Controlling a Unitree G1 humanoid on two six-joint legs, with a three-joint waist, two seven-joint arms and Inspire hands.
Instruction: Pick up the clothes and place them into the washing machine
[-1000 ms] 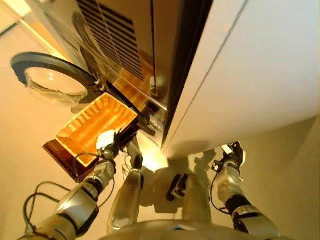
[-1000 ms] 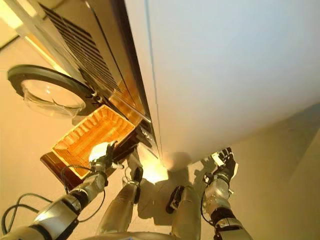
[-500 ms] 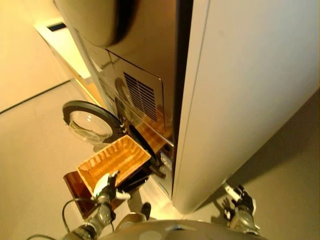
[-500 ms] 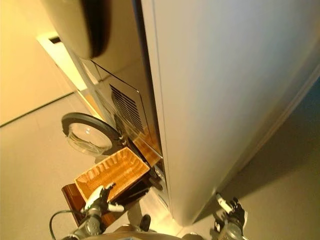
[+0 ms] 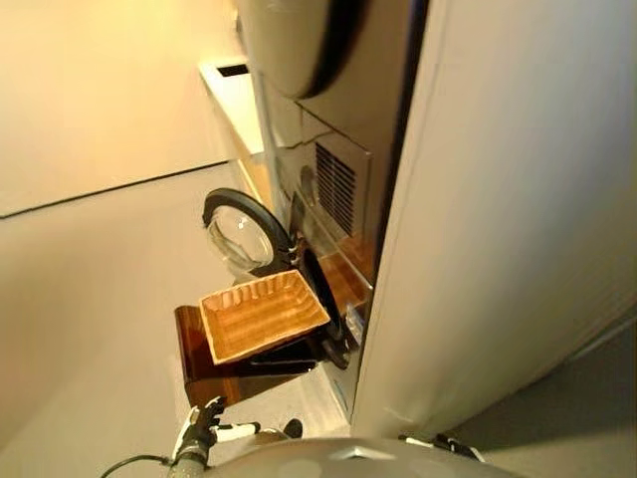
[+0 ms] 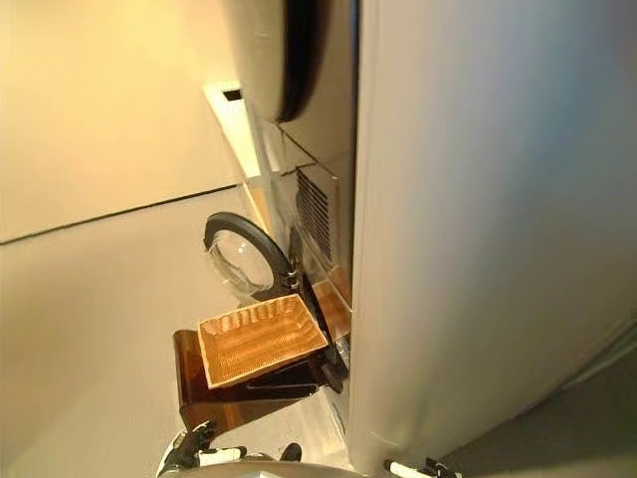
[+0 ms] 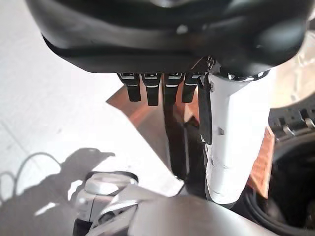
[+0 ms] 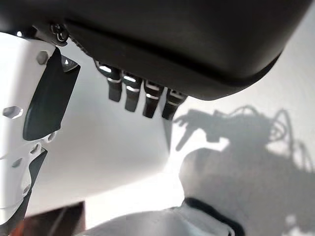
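Beside the washing machine (image 5: 478, 199), its round door (image 5: 242, 229) open, both hands hang empty, left hand (image 5: 204, 426) and right hand (image 6: 423, 468) relaxed. The wicker basket (image 5: 263, 315) looks empty; no clothes show, so loading seems finished.

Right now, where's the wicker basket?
In the left eye view the wicker basket sits lower centre on a dark brown stand, just below the open round door of the washing machine.

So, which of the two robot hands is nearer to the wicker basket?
The left hand, low beside the basket's brown stand; the right hand is past the white machine's corner.
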